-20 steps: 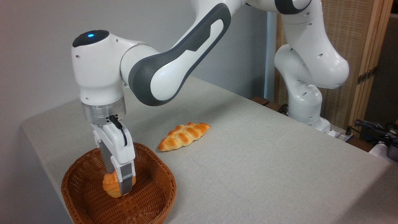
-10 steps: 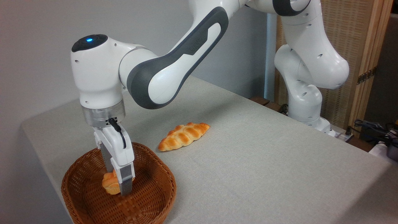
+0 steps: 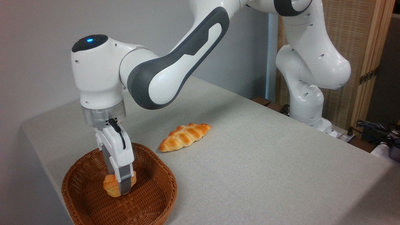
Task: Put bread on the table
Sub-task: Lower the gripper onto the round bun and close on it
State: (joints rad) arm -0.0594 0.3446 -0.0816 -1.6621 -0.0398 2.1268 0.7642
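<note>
The table (image 3: pixel 265 162) has a grey cloth, and the white arm (image 3: pixel 175 68) reaches down over its left front corner, where the basket (image 3: pixel 156 200) stands. Behind the basket a braided loaf (image 3: pixel 184 137) lies on the cloth. The gripper (image 3: pixel 120 184) points down into the basket with its fingers closing around the bun (image 3: pixel 110 187), which is low inside the basket; I cannot tell if it touches the bottom.

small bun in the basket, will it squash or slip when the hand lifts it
The fingers have not yet squeezed the bun, so I cannot tell if it is firm enough. Its lumpy, cracked top likely gives grip. Being round, it may roll once released on the table.
</note>
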